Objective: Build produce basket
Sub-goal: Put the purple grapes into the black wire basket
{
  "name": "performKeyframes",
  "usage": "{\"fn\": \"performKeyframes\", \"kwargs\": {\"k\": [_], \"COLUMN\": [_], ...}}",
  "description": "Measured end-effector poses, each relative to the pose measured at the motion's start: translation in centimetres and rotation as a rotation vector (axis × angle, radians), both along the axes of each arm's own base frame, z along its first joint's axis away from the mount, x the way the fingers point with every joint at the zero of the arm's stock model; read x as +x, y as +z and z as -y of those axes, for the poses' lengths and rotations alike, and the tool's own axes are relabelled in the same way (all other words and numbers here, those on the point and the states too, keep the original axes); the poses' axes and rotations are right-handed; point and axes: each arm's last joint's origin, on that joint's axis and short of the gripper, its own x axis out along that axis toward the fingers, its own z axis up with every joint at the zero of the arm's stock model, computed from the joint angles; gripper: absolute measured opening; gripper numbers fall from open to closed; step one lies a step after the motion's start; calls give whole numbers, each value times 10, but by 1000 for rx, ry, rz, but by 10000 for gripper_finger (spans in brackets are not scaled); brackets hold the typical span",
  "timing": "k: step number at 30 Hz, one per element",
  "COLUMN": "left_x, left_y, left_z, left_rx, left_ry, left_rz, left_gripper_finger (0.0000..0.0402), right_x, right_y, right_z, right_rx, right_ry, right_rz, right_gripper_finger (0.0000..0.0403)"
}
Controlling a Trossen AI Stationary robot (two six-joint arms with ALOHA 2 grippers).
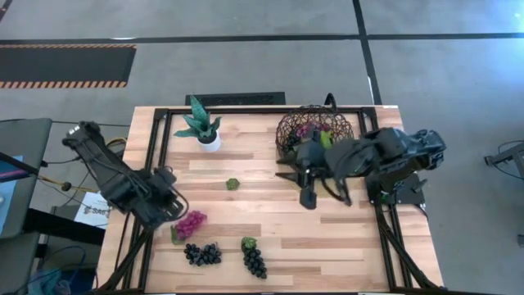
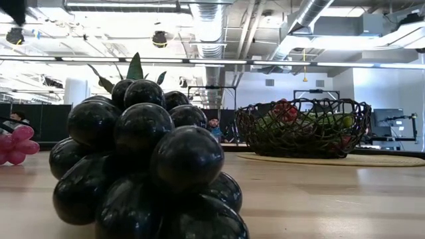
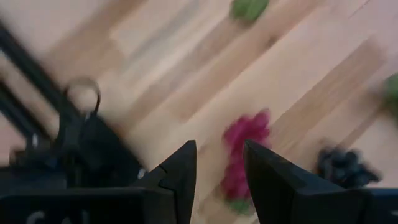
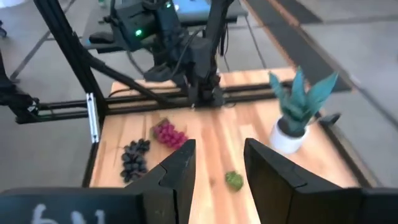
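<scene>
Lying on the wooden desk (image 1: 327,238) are three toy grape bunches: one magenta bunch (image 1: 191,223) and two black bunches, one (image 1: 203,253) just beside it and one green-stemmed (image 1: 254,260) farther along. One small green leafy lump (image 1: 233,184) is sitting alone mid-desk. One small potted green plant in a white pot (image 1: 201,125) is standing at the far edge. One round dark brown open-weave wire basket (image 1: 313,129) is holding some magenta and green pieces, too tangled to count. Two dark robot arms are showing, one at each side
</scene>
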Motion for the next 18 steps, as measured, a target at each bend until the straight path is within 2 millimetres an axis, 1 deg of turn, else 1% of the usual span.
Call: {"fn": "performKeyframes", "kwargs": {"k": [3, 8, 11, 15, 18], "left_x": [-7, -1, 2, 6, 11], "left_y": [-18, -39, -48, -58, -69], "left_z": [0, 11, 18, 25, 31], "left_rx": [-58, -163, -256, -318, -341], "left_ry": [2, -62, -110, -132, -154], "left_rz": [-39, -18, -53, -102, -127], "left_gripper_finger": [116, 116, 116, 116, 116], "right_x": [12, 34, 44, 45, 45], "right_y": [-13, -33, -43, -42, -42], "right_z": [-8, -20, -24, -23, -24], "right_rx": [51, 78, 71, 85, 92], "right_ry": [-25, -49, -62, -73, -80], "right_rz": [-42, -96, -121, -105, -102], "right_gripper_finger": [159, 168, 173, 177, 178]}}
